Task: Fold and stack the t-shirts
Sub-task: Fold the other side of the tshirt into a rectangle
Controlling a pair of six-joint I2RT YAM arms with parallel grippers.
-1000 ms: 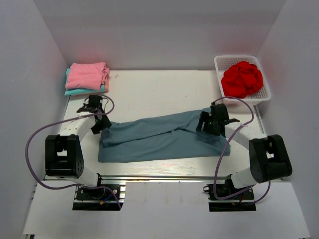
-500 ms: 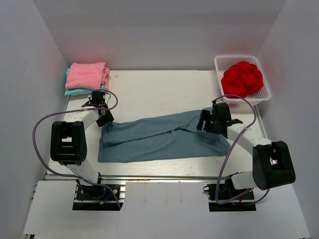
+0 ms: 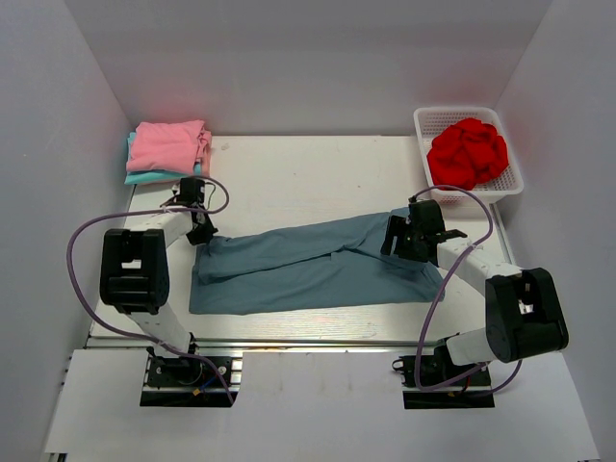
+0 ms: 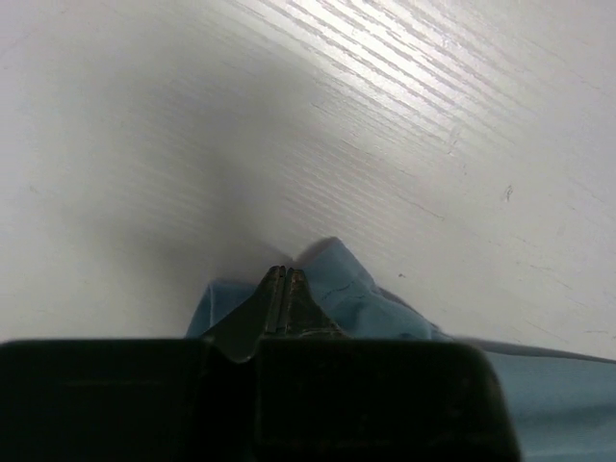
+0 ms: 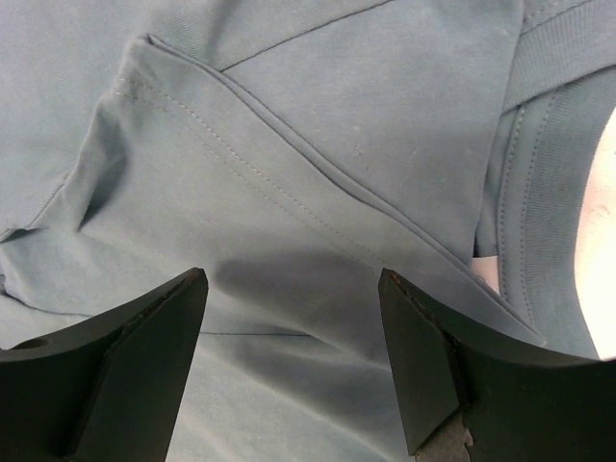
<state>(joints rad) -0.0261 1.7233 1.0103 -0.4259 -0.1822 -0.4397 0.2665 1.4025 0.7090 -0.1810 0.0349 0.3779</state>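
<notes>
A dusty blue-grey t-shirt (image 3: 308,265) lies folded lengthwise across the table's middle. My left gripper (image 3: 202,234) sits at its far left corner. In the left wrist view its jaws (image 4: 281,271) are pressed together, with a bunched bit of the blue cloth (image 4: 366,298) around the tips. My right gripper (image 3: 397,236) hovers over the shirt's right end near the collar, open. The right wrist view shows its fingers (image 5: 294,274) spread wide above the sleeve fold (image 5: 289,144). A folded pink t-shirt (image 3: 168,146) rests on a teal one (image 3: 144,177) at the back left.
A white mesh basket (image 3: 452,111) at the back right holds a crumpled red t-shirt (image 3: 467,152). White walls enclose the table (image 3: 308,173) on three sides. Both arms' cables loop out beside their bases.
My left gripper moved a little toward the shirt's far left corner and shut there. The right gripper stayed open over the right end, barely shifting.
</notes>
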